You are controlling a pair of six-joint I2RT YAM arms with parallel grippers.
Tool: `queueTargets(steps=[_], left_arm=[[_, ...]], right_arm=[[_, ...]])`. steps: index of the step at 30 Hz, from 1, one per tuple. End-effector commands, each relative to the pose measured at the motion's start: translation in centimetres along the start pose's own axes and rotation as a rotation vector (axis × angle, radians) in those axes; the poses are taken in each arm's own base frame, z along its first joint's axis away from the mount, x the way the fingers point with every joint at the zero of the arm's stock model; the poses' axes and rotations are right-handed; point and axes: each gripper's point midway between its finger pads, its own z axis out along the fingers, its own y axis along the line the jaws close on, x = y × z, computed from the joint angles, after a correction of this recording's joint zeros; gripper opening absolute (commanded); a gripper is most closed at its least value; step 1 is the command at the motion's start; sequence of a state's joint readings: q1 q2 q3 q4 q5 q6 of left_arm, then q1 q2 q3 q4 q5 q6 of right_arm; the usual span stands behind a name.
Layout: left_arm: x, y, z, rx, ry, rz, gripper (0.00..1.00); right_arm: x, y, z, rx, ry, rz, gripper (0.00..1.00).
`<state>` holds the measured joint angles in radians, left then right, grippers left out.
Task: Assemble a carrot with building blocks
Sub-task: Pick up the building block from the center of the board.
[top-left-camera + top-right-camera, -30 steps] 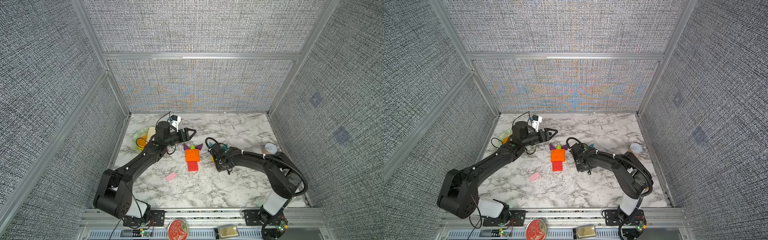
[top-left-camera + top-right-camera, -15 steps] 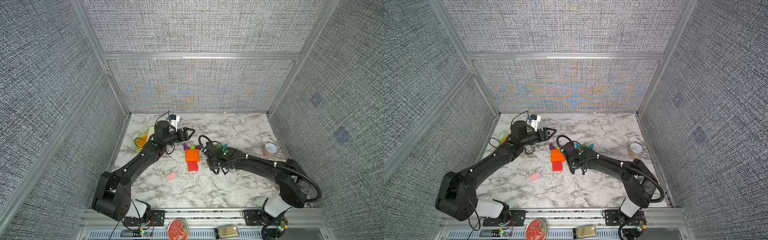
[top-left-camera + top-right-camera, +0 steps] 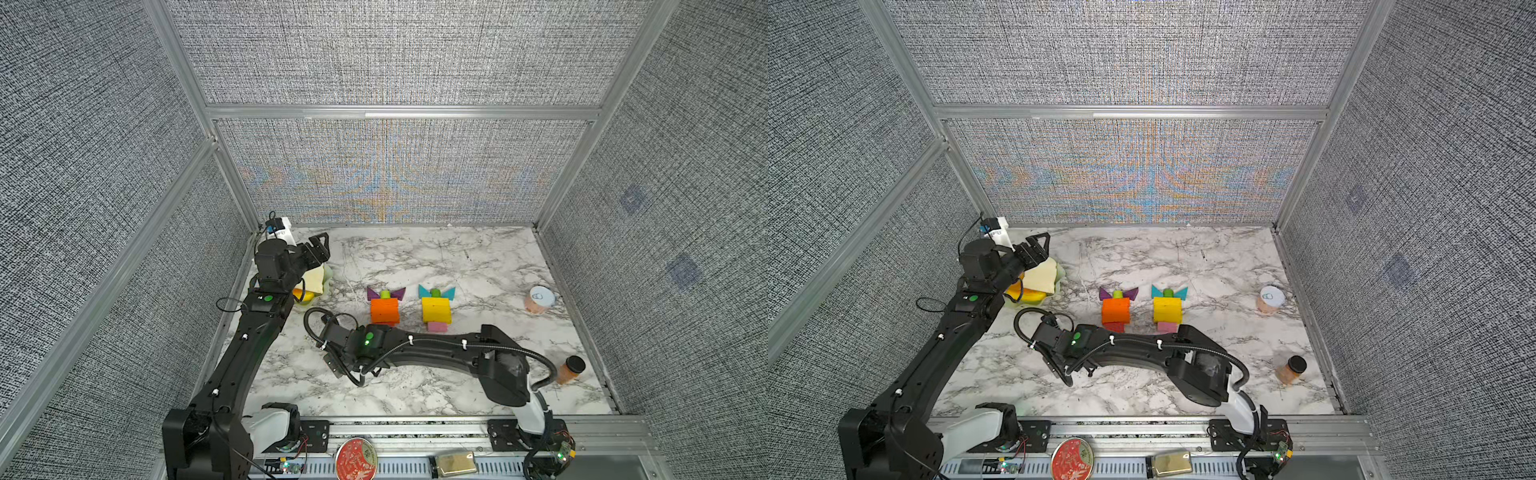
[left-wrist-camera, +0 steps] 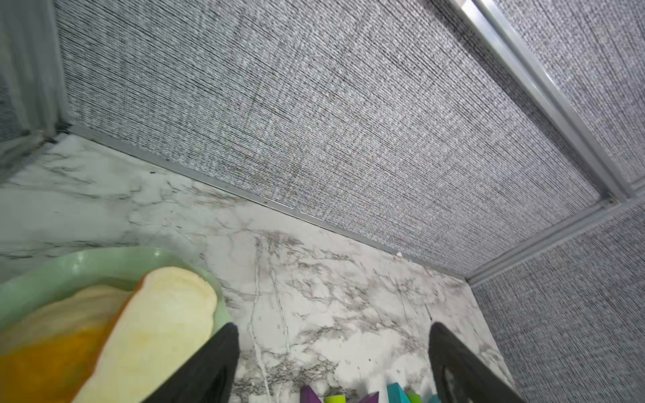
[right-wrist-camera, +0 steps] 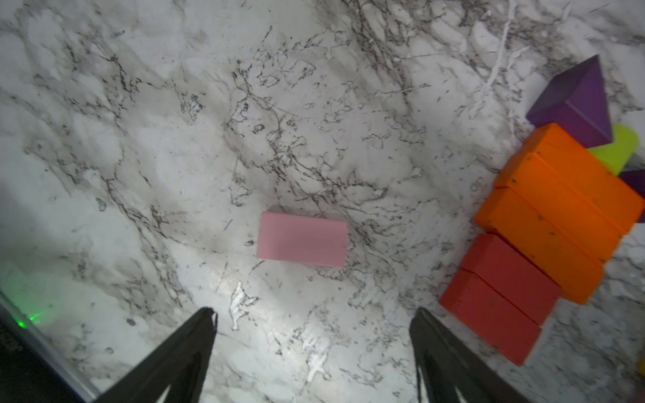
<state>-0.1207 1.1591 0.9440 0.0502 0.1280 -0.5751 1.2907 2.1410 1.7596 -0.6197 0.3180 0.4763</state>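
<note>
Two groups of building blocks lie mid-table. One is orange bars (image 3: 384, 309) over red bars (image 5: 502, 296), with purple triangles (image 3: 374, 293) and a green stub (image 5: 616, 150). The other is yellow bars (image 3: 435, 309) with teal triangles (image 3: 426, 291) and a pink block (image 3: 436, 327). A loose pink block (image 5: 303, 239) lies flat left of the red bars; the right arm hides it in both top views. My right gripper (image 5: 314, 321) hangs open just above the table beside it, empty. My left gripper (image 3: 318, 245) (image 4: 331, 329) is open and empty, raised at the back left.
A pale green plate (image 3: 328, 272) with a bread slice (image 3: 313, 279) sits under the left gripper by the left wall. A pink cup (image 3: 538, 299) and an amber jar (image 3: 571, 369) stand near the right wall. My right arm (image 3: 436, 345) lies across the front of the block groups.
My right gripper has swung left from the yellow group to above the loose pink block, and its jaws have widened. My left gripper has pulled back over the plate and opened.
</note>
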Motion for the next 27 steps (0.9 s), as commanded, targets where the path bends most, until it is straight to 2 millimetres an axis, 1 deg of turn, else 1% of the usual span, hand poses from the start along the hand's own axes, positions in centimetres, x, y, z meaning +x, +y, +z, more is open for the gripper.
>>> queueTargets(steps=[1, 3, 5, 8, 10, 12, 14, 18, 20, 24, 27], left_arm=[[-1.1, 2.0, -0.4, -0.094, -0.052, 0.008, 0.9], [-1.2, 2.4, -0.4, -0.1, -0.054, -0.005, 0.92], [-1.1, 2.5, -0.2, -0.099, -0.046, -0.013, 0.92], [-1.2, 2.7, -0.2, -0.095, -0.046, -0.024, 0.93], [-1.2, 2.8, -0.2, -0.092, -0.045, -0.027, 0.92], [-1.1, 2.6, -0.2, -0.079, -0.044, -0.031, 0.92], [-1.1, 2.5, -0.1, -0.066, -0.039, -0.037, 0.92], [-0.8, 2.3, 0.1, -0.051, -0.026, -0.044, 0.92], [-0.7, 2.3, 0.2, -0.046, -0.024, -0.047, 0.92], [-0.7, 2.2, 0.3, -0.037, -0.022, -0.049, 0.91], [-0.5, 2.1, 0.4, -0.025, -0.01, -0.056, 0.91]], right_arm=[[0.0, -0.7, 1.0, 0.052, 0.011, 0.074, 0.93], [-0.1, -0.7, 1.6, 0.056, 0.014, 0.1, 0.94], [0.2, -0.2, 2.5, 0.032, 0.031, 0.115, 0.95], [1.0, 0.4, 3.9, 0.028, 0.064, 0.122, 0.95], [1.5, 0.3, 4.6, 0.037, 0.082, 0.127, 0.95], [2.0, 0.5, 5.1, 0.025, 0.094, 0.123, 0.92], [2.3, 0.7, 5.5, 0.016, 0.105, 0.125, 0.88], [2.7, 0.1, 6.3, 0.029, 0.109, 0.129, 0.8], [2.7, 0.1, 6.8, 0.009, 0.108, 0.14, 0.74], [2.6, -0.4, 7.3, 0.016, 0.103, 0.151, 0.73], [2.8, -0.3, 7.6, 0.014, 0.11, 0.14, 0.73]])
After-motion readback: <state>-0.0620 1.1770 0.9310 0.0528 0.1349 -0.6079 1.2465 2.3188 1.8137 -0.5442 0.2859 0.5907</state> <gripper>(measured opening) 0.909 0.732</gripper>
